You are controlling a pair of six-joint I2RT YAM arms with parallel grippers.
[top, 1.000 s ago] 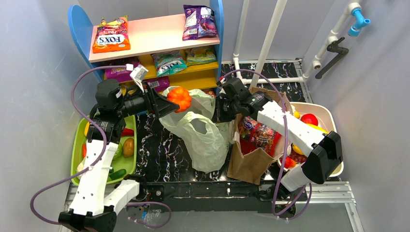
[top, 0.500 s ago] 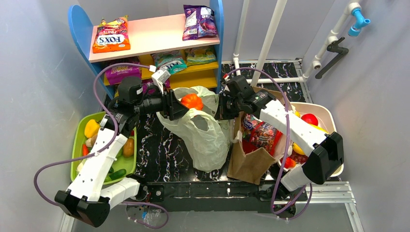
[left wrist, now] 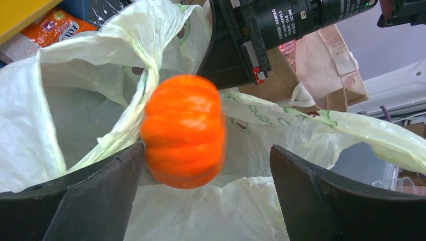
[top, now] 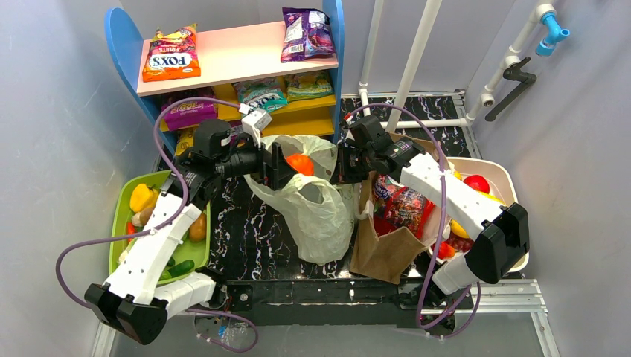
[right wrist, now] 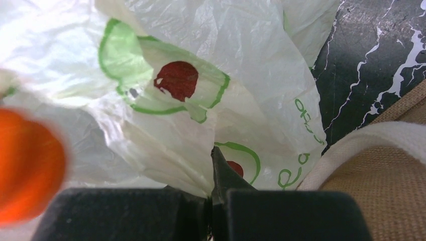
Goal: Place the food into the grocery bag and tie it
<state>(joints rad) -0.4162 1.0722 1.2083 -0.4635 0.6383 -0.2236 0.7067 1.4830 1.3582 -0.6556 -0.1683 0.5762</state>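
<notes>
Top external view showed the grocery bag (top: 316, 216) standing open on the counter (top: 245, 223), its rim pinched by the right fingers (right wrist: 125, 213), closed tight on the plastic. A green tray (top: 113, 230) at left held more food, a yellow piece (top: 141, 198) among it. The orange-red piece (left wrist: 183, 131) hung blurred over the bag's mouth between the spread left fingers (left wrist: 75, 201). Loading looked barely begun; tying was not yet done.

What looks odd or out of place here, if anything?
The orange pumpkin: it is blurred between the wide-open fingers of the left gripper, above the mouth of the grocery bag, apparently mid-drop. The right gripper pinches the bag's rim; nothing looks spilled.
</notes>
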